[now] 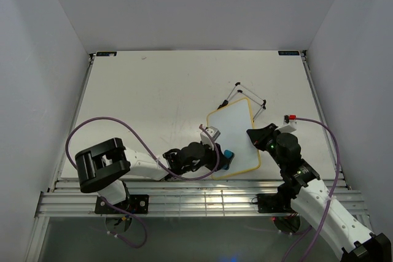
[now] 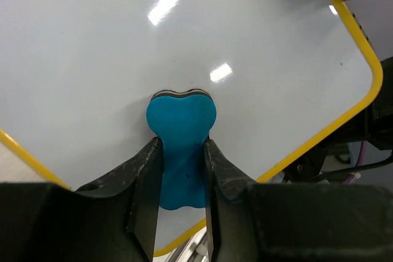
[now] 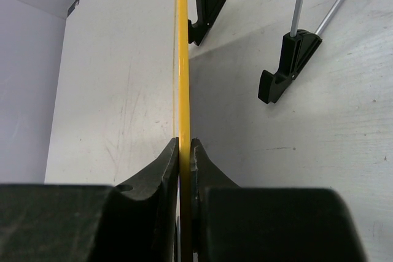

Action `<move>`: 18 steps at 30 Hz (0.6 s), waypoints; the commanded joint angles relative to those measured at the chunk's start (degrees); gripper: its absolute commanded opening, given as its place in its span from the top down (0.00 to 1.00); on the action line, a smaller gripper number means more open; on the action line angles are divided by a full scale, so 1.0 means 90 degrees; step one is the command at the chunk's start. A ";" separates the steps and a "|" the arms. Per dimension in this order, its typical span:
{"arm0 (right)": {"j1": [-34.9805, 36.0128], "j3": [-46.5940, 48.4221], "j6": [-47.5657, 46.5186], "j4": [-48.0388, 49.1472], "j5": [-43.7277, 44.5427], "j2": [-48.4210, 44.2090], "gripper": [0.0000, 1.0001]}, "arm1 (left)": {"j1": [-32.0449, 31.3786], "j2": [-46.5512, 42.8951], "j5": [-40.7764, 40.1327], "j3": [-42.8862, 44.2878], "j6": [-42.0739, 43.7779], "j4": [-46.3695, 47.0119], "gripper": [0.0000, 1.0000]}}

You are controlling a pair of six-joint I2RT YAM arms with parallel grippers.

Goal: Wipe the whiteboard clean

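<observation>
**Thin, slick board held by its rim, eraser pressed to its face**

From where I stand, the table (image 1: 153, 102) is a scuffed pale slab. The whiteboard (image 1: 236, 130) sits toward its near right part, between the 2 arms, turned at an angle and propped on its wire stand (image 1: 245, 93). The stand's black feet rest on the table behind it.

I'd judge the board light and stiff: a thin panel with a narrow yellow frame. Its face is glossy, throws back the lamps, and shows no writing in the left wrist view. A surface like that is slippery, and so light a thing would slide or tip on its stand under a sideways rub. The frame edge looks the sensible place to take hold, since it is rigid and leaves the face uncovered.

That is where the right gripper (image 3: 184, 151) sits, its jaws pressed together on the yellow rim at the board's right side. The left gripper (image 2: 183, 170) is clamped on the waist of the small blue bone-shaped eraser (image 2: 181, 121). The eraser's felt end touches the board's near part.
</observation>
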 commanded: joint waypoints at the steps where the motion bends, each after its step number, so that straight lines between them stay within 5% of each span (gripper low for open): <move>1: 0.0179 0.0148 -0.0116 0.0182 -0.0505 -0.0129 0.92 | 0.0085 0.0628 -0.0061 -0.0592 -0.0431 -0.1261 1.00; 18: 0.0169 0.0177 -0.0107 0.0201 -0.0418 -0.0129 0.92 | -0.0314 0.0384 -0.0811 -0.1628 -0.2179 -0.1503 1.00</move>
